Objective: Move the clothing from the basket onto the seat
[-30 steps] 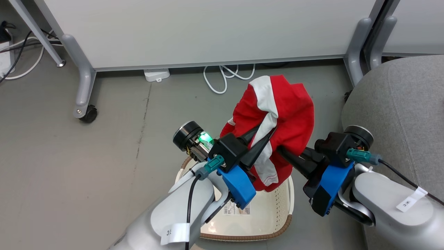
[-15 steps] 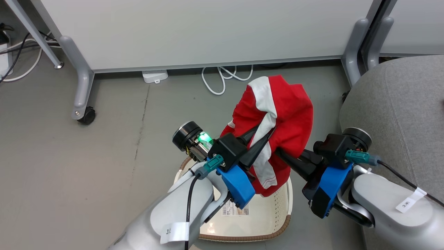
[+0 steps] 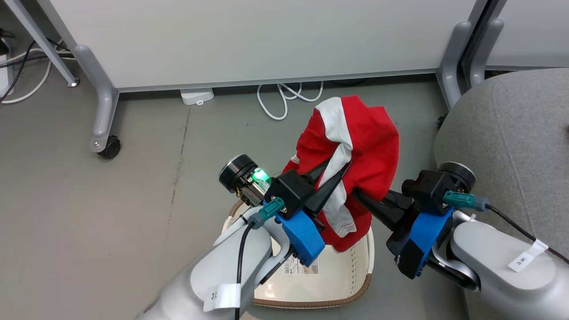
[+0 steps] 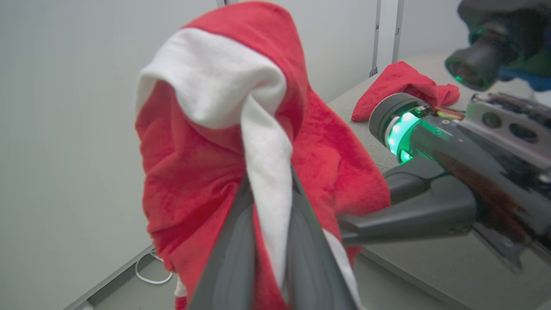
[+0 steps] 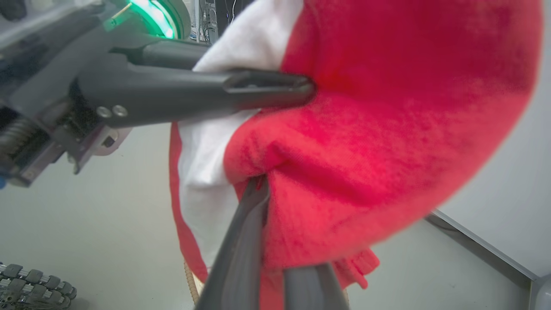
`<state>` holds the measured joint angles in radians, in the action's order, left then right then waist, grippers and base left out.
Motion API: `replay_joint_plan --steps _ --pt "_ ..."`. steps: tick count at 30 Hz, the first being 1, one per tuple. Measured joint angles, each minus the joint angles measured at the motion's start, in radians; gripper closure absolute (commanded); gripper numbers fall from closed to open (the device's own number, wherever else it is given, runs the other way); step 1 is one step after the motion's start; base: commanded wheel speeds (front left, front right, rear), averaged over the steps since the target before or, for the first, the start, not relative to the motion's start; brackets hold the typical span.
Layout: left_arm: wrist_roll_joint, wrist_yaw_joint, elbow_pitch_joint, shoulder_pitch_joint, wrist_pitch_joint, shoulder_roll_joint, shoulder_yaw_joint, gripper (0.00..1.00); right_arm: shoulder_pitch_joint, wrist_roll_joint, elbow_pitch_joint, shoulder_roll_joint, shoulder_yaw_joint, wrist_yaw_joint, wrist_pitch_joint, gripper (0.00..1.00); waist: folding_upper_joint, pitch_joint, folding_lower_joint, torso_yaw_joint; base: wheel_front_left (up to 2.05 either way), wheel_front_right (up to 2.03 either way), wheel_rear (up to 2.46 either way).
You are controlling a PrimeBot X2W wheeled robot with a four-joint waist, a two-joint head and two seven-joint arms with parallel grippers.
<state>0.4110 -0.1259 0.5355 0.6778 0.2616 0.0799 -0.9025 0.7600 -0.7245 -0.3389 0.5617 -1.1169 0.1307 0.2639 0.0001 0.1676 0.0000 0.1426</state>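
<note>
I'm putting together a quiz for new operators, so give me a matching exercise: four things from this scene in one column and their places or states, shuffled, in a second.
Things:
1. striped garment
2. plain red garment
3. basket
4. white cable

States:
A. lying on the seat
B. looped on the floor below the white panel
C. clamped in the air by the left end effector and the right end effector
D. standing on the floor, label sticker inside

Pairs: 1-C, 2-A, 3-D, 4-B
</note>
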Motion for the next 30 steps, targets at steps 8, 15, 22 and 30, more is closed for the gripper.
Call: replay_joint_plan --steps 8,15,22,30 --pt "-0.001 0.001 0.015 0.002 0.0 0.004 0.0 0.0 -0.003 0.003 0.007 0.0 0.025 0.0 0.0 1.0 0.0 0.003 0.0 -0.008 0.0 0.0 0.0" --pt "-0.006 0.003 0.015 0.004 0.0 0.009 0.002 0.0 -0.014 0.01 0.012 0.0 0.053 0.0 0.0 1.0 0.0 0.011 0.0 -0.016 0.0 0.0 0.0" --pt "-0.01 0.014 0.009 0.007 0.0 0.026 0.012 0.0 -0.028 0.022 0.022 -0.003 0.109 0.0 0.0 1.0 0.0 0.027 0.0 -0.04 0.0 0.0 0.0" --pt "-0.014 0.02 0.004 0.007 0.0 0.047 0.011 0.0 -0.072 0.084 0.028 -0.019 0.229 0.0 0.0 1.0 0.0 0.053 0.0 -0.1 0.0 0.0 0.0"
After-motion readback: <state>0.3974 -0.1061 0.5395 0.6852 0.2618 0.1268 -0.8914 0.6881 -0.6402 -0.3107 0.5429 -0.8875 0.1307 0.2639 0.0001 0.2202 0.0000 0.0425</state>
